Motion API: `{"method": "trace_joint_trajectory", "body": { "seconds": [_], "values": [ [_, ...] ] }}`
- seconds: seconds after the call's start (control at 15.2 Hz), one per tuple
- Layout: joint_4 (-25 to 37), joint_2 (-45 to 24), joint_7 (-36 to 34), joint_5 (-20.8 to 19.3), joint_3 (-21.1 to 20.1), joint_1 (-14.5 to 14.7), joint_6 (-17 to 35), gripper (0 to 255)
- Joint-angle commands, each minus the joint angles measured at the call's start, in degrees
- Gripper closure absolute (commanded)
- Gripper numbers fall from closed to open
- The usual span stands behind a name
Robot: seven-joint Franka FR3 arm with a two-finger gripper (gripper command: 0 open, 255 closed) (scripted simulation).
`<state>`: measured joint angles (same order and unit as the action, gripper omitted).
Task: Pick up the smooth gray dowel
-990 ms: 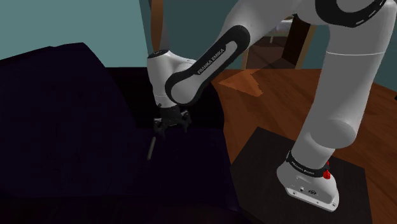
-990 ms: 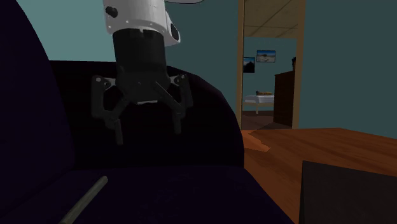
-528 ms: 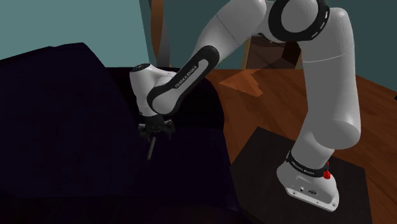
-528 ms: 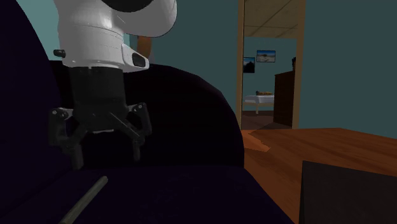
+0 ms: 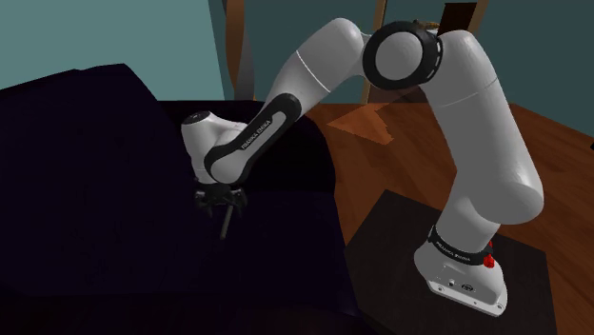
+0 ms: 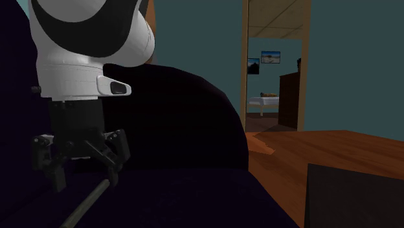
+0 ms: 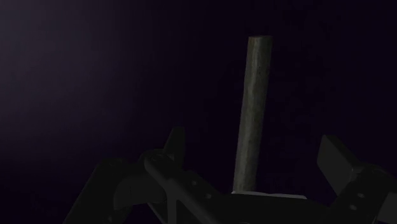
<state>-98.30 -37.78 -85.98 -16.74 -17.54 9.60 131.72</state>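
Dowel [image 5: 227,224]: thin grey-green rod lying flat on the sofa seat, near the backrest. In the second exterior view [image 6: 86,204] it runs from the lower left up toward the tool.
Tool [image 5: 221,199]: black, fingers spread wide, holding nothing. Pointing down, low over the dowel's far end [image 6: 84,182].
Wrist view: the dowel [image 7: 254,108] runs lengthwise between the two fingers, nearer end under the tool [image 7: 253,150]. Neither finger touches it.
Sofa [image 5: 95,190]: very dark purple, with a rounded arm and back [image 6: 194,123]. The seat fabric is the dark backdrop in the wrist view [image 7: 95,76].
Arm [image 5: 457,124]: white, arched over from the stand and reaching down to the seat.
Stand [image 5: 386,228]: black box on the wood floor [image 5: 409,152], beside the sofa.
Background: teal wall [image 6: 349,58] and an open doorway [image 6: 272,65].
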Motion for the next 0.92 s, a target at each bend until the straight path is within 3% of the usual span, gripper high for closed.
{"method": "trace_joint_trajectory", "body": {
  "seconds": [0.0,0.33,0.4,0.86],
  "values": [
    [0.7,-1.4,-0.4,-0.4,0.4,0.4,0.8,0],
    [0.9,-3.4,-0.8,-1.0,0.9,0.8,2.4,0],
    [1.0,-3.5,-0.8,-1.1,0.9,0.8,2.5,255],
    [0.9,-3.4,-0.9,-1.1,0.9,0.8,2.5,255]
  ]
}}
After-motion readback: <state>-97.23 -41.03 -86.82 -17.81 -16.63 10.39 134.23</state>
